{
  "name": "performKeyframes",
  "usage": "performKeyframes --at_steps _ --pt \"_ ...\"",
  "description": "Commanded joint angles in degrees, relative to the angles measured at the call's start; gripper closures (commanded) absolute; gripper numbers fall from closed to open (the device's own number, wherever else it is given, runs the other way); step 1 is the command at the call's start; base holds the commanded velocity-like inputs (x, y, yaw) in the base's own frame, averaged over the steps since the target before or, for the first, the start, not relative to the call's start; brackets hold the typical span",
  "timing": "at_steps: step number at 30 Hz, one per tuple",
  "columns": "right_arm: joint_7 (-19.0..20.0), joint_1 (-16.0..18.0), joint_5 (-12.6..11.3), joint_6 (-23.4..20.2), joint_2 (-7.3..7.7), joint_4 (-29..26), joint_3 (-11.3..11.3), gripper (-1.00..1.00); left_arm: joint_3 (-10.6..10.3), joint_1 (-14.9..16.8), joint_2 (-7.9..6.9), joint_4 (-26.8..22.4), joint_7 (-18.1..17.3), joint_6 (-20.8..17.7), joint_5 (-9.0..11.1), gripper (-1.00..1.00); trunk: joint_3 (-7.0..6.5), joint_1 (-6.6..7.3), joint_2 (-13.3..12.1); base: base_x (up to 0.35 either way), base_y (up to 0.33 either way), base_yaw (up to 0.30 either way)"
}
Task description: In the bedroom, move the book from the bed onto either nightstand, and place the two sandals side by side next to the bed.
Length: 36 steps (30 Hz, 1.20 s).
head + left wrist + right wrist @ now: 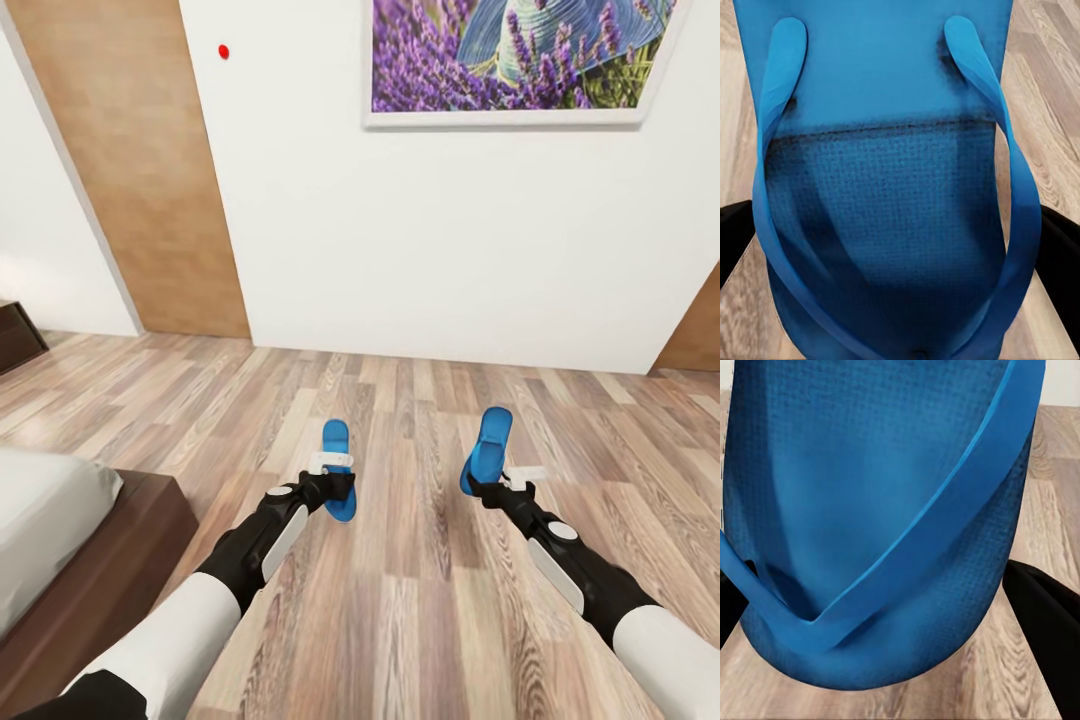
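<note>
I hold one bright blue sandal in each hand above the wood-plank floor. My left gripper point(335, 487) is shut on the left sandal point(337, 455), which lies roughly level; up close its sole and straps point(892, 187) sit between my black fingers point(735, 240). My right gripper point(492, 488) is shut on the right sandal point(488, 447), tilted up on its edge, its sole and strap point(877, 525) close in the right wrist view. The bed point(120, 560) with its pale grey mattress lies at the lower left. The book is out of view.
A white wall point(450, 250) with the lavender picture point(520, 55) faces me. A wood panel point(140, 170) stands at the left, and a dark brown cabinet corner point(15, 335) shows at the far left edge. Plank floor point(420, 600) stretches between bed and wall.
</note>
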State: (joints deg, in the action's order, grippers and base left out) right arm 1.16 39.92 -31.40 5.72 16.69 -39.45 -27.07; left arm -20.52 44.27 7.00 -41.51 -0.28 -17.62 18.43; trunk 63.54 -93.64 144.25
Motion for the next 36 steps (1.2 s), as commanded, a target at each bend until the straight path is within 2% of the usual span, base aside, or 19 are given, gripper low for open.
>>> performKeyframes --at_steps 1,3,4,7,10,24,31,36 --pt "0.07 0.07 -0.58 0.31 0.05 0.12 -0.33 1.0 0.01 0.03 -0.06 -0.06 0.01 -0.26 0.36 1.0 0.05 -0.02 0.02 0.329 -0.075 0.0" --pt "0.07 0.07 -0.54 0.22 0.02 0.48 -0.36 1.0 0.08 0.03 -0.15 0.08 0.07 -0.21 0.46 1.0 0.05 -0.02 0.02 0.329 -0.062 0.0" --pt "0.07 0.07 -0.18 0.11 0.01 1.02 -1.16 1.0 0.15 0.03 -0.9 0.4 0.1 -0.14 0.43 1.0 0.05 -0.02 0.02 0.329 -0.053 0.0" --pt "-0.15 0.07 0.72 0.09 0.01 1.15 -3.49 1.0 0.16 0.03 -1.12 0.45 0.11 -0.13 0.4 1.0 0.05 -0.02 0.02 0.327 -0.115 0.0" --pt "-0.58 0.07 1.07 0.1 0.01 1.14 -4.62 1.0 0.1 0.03 -1.18 0.46 0.11 -0.14 0.38 1.0 0.05 -0.02 0.02 0.319 -0.167 0.0" --pt "-0.55 0.07 1.25 0.25 0.01 1.13 -4.83 1.0 0.04 0.02 -1.2 0.46 0.11 -0.13 0.31 1.0 0.05 -0.02 0.02 0.29 -0.209 0.0" --pt "-0.55 0.07 1.34 0.26 0.01 1.13 -4.92 1.0 0.04 0.03 -1.2 0.46 0.05 -0.18 0.32 1.0 0.05 -0.02 0.02 0.321 -0.042 0.011" --pt "-0.63 0.07 1.4 0.24 0.01 1.13 -4.92 1.0 0.04 0.01 -1.2 0.46 0.09 -0.18 0.31 1.0 0.05 -0.02 0.02 0.328 -0.064 0.216"
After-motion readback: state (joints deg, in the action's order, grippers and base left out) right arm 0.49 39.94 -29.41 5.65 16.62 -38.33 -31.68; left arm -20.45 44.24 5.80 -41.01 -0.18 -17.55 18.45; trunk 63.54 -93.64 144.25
